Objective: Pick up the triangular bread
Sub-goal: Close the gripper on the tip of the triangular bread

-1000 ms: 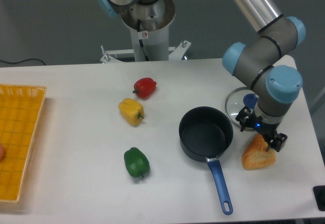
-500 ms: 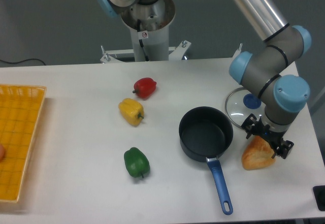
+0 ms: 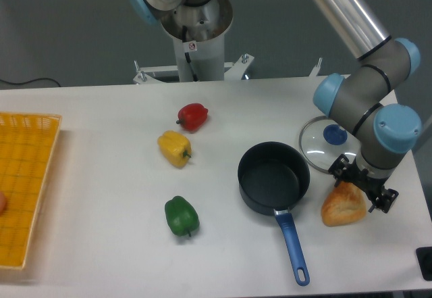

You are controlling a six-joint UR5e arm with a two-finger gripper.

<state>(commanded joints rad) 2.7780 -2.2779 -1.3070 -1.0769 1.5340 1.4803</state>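
The triangular bread (image 3: 342,205), a golden-brown wedge with a glossy crust, lies on the white table right of the dark pot. My gripper (image 3: 364,186) hangs right over the bread's upper right end, its black fingers spread on either side of that end. Its fingers look open. Whether they touch the crust I cannot tell. The bread rests on the table.
A dark pot (image 3: 273,176) with a blue handle (image 3: 292,246) sits left of the bread. A glass lid (image 3: 324,142) lies behind it. Red (image 3: 193,116), yellow (image 3: 175,148) and green (image 3: 181,216) peppers stand mid-table. A yellow basket (image 3: 25,183) is at the left edge.
The gripper has shifted right and down, from the bread's upper left to over its upper right end. The bread has not moved.
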